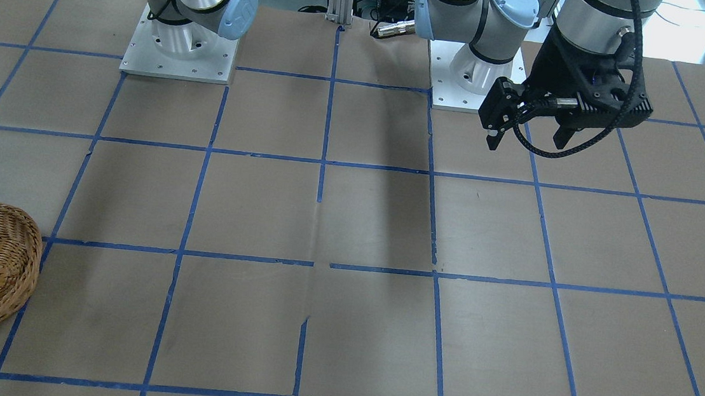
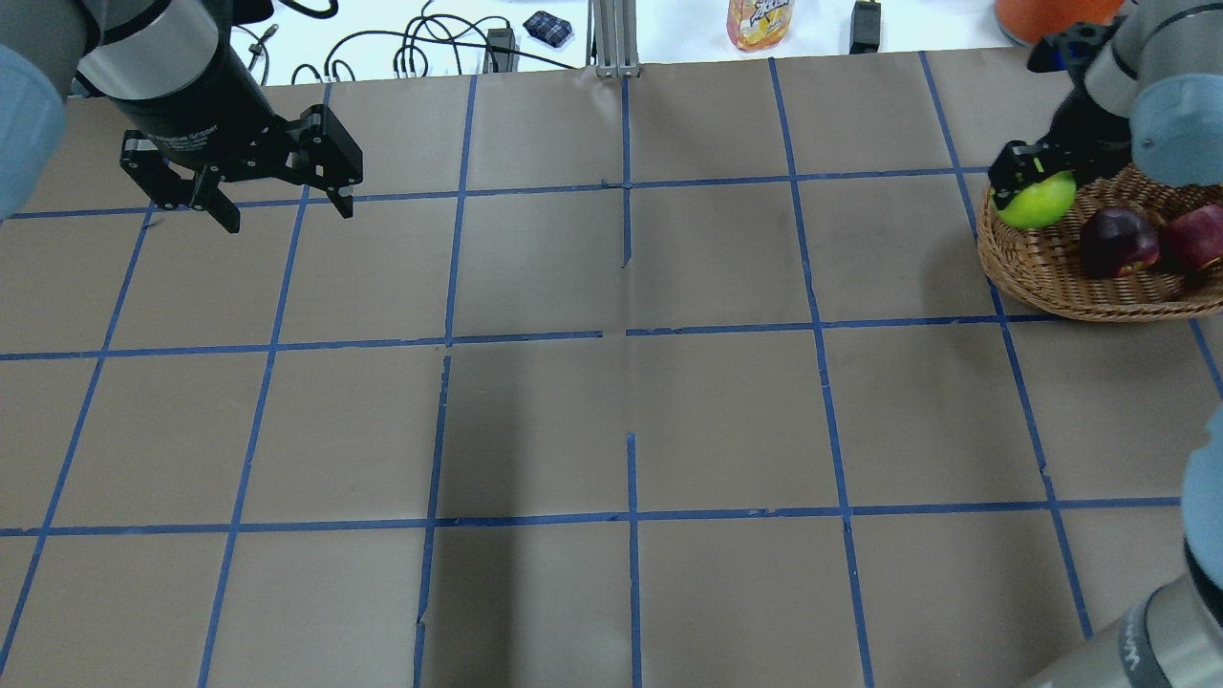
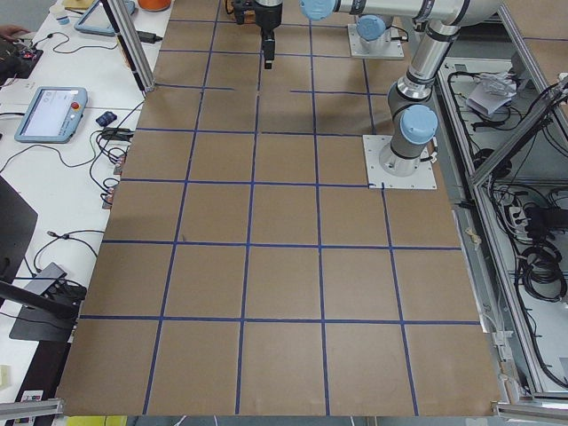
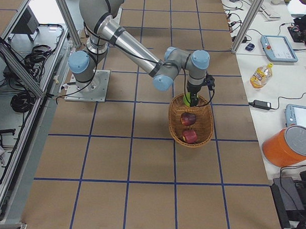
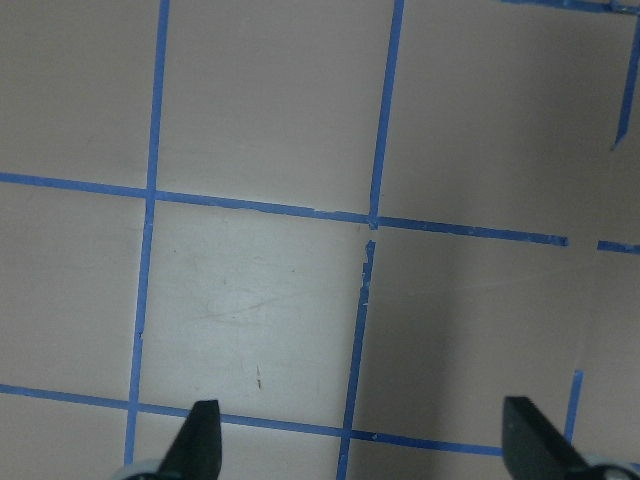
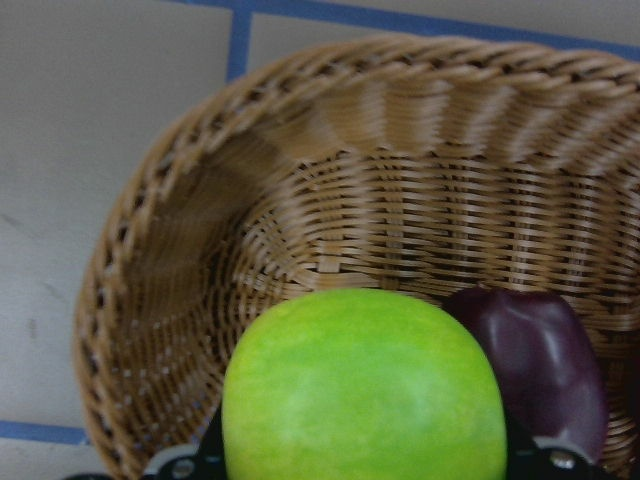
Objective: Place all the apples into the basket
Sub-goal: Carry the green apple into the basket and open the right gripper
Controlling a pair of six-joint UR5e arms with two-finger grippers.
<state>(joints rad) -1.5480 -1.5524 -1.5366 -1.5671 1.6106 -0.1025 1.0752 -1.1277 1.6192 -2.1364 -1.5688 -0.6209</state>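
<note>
Two apples, maroon apple [image 2: 1118, 241] and red apple [image 2: 1199, 239], sit in basket [image 2: 1041, 277]. Right end effector [image 2: 1032, 180] clamps green apple [image 6: 365, 390] low over basket interior, likely for drop. Left end effector [image 2: 287, 215] wide, empty, above desk [image 2: 621, 430], out of way.

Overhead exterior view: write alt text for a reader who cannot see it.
The right gripper holds a green apple at the rim of a wicker basket at the view's right edge; a maroon apple and a red apple lie inside it. The left gripper hangs open above the table at upper left.
</note>
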